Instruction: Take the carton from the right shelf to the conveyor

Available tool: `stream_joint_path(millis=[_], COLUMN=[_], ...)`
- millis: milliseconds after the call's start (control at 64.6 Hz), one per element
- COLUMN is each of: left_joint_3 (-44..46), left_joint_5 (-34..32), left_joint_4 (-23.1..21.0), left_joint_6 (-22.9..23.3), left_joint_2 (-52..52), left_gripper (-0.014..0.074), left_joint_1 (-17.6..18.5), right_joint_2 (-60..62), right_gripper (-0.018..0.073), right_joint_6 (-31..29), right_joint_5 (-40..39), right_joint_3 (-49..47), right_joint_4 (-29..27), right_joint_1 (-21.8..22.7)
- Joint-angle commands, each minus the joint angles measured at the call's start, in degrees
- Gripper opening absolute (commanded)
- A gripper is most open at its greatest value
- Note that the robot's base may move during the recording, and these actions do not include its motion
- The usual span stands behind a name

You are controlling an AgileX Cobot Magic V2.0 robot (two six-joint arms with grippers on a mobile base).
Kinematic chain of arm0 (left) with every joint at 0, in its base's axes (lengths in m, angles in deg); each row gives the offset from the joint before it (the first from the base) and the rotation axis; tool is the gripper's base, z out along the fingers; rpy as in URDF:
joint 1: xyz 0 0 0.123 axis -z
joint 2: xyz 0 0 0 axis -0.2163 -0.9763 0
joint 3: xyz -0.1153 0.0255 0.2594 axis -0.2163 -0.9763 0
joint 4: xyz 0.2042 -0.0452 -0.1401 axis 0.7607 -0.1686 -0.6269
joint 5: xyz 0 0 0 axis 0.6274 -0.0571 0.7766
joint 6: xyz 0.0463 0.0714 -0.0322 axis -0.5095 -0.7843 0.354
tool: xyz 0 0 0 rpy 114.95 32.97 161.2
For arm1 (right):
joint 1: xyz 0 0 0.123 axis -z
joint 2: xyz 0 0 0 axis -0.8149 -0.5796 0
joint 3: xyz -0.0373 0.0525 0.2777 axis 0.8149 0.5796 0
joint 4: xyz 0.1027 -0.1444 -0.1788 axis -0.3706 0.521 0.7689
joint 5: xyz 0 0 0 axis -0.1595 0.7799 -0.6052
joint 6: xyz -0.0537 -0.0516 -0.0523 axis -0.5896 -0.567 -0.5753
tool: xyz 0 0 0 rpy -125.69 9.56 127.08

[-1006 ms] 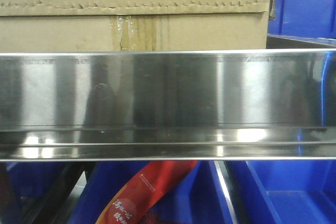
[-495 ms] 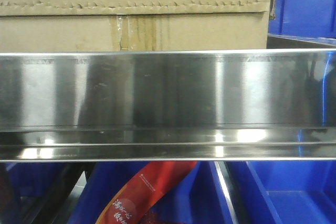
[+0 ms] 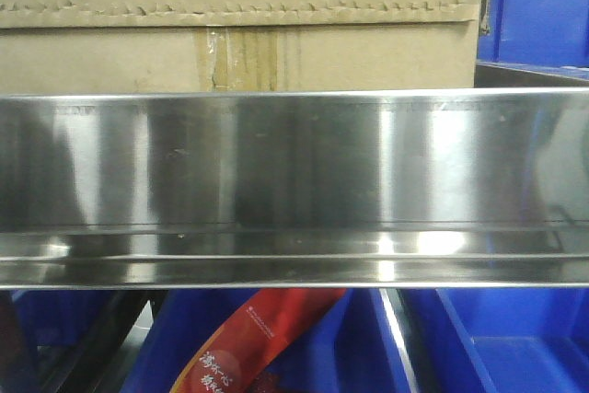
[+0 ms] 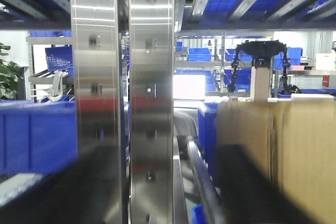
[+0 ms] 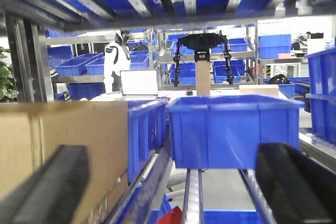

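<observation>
The brown carton (image 3: 239, 20) stands on the steel shelf (image 3: 294, 163), behind its wide shiny front rail, with jagged tape across its face. My left gripper (image 4: 152, 192) is open. Its dark blurred fingers (image 4: 252, 187) frame a steel upright, and the carton (image 4: 299, 145) lies just to the right. My right gripper (image 5: 170, 187) is open too. The carton (image 5: 79, 135) is beside its left finger (image 5: 47, 187), and nothing lies between the jaws. Neither gripper shows in the front view. The conveyor is out of view.
Blue bins (image 3: 538, 6) stand right of the carton, and more (image 3: 497, 338) sit on the lower level with a red packet (image 3: 258, 338). A blue bin (image 5: 233, 129) sits on roller rails ahead of the right gripper. Steel uprights (image 4: 123, 98) stand ahead of the left gripper.
The front view has shifted slightly. The carton's right edge now sits a little further right and the rail a little lower in frame.
</observation>
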Motion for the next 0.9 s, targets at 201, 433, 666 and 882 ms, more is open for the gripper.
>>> stream_joint_path(millis=[201,433,666,882], left_joint_3=[15.60,30.34,48.02,68.39], left_joint_5=[14.03,19.61,26.65,38.93], left_joint_4=[-5.44,-7.78,-7.78,-1.63], left_joint_6=[-2.87,-8.59,-8.59,2.75], left_joint_2=[-12.98,-27.77,-48.55,-65.89], left_gripper=[0.0536,0.0536,0.0536,0.0536], left_joint_1=[5.31,19.52,28.42,26.06], right_joint_2=[-10.28,-24.58,-44.15,-61.32], right_gripper=[0.0559,0.0559,0.0559,0.0559], right_joint_6=[-0.34,-3.22,-3.22,-0.45], right_joint_5=[5.50,14.82,27.60,44.82], right_joint_3=[-9.85,-25.82,-44.30,-66.71], right_joint_4=[0.03,-0.18,-0.30,0.23], right_joint_1=[-1.04,-7.70,-13.87,-13.87])
